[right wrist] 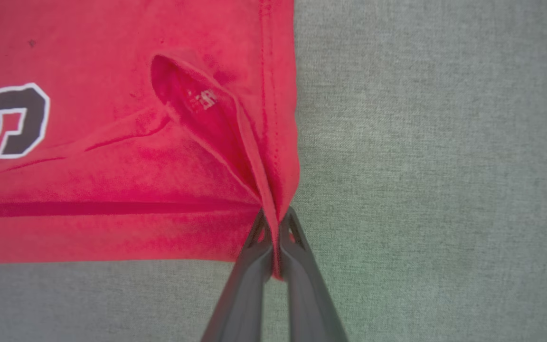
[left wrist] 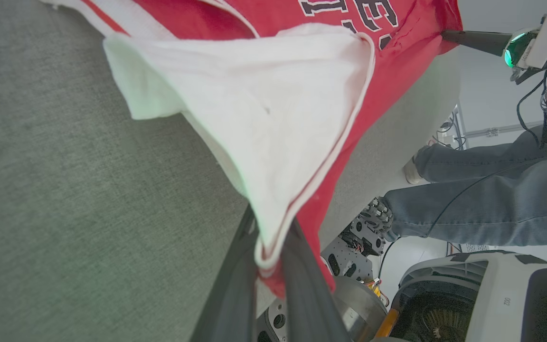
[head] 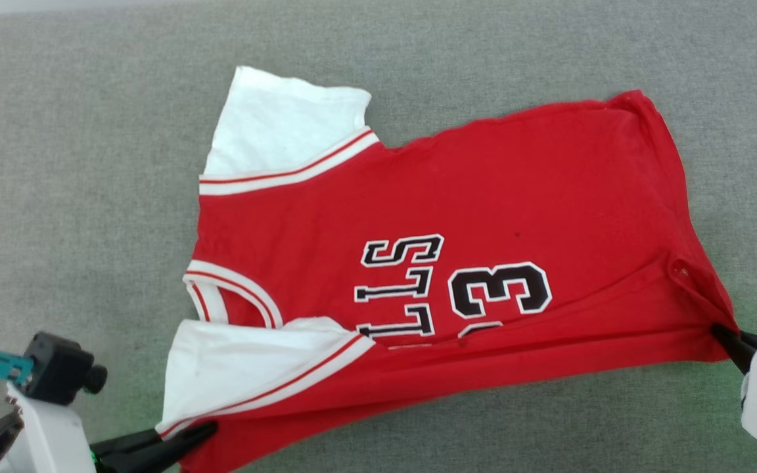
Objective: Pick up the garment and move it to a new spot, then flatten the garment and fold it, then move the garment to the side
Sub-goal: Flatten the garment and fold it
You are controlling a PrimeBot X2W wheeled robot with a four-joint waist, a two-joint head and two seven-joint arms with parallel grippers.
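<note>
The left gripper (head: 202,431) pinches the bright red, white-sleeved jersey shirt (head: 483,197) at what looks like its cuff, the right gripper (right wrist: 274,223) its hem corner.

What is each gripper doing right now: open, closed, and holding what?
Left gripper: closed, holding the garment at a white sleeve's edge.
Right gripper: closed, holding the garment at a red hem corner.

One garment (head: 497,197), two hands (head: 209,429) (head: 715,327) (one person (left wrist: 468,209))

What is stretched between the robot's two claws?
The red jersey: in the head view its near edge runs from the left gripper, shut on a sleeve, to the right gripper, shut on a hem corner.
</note>
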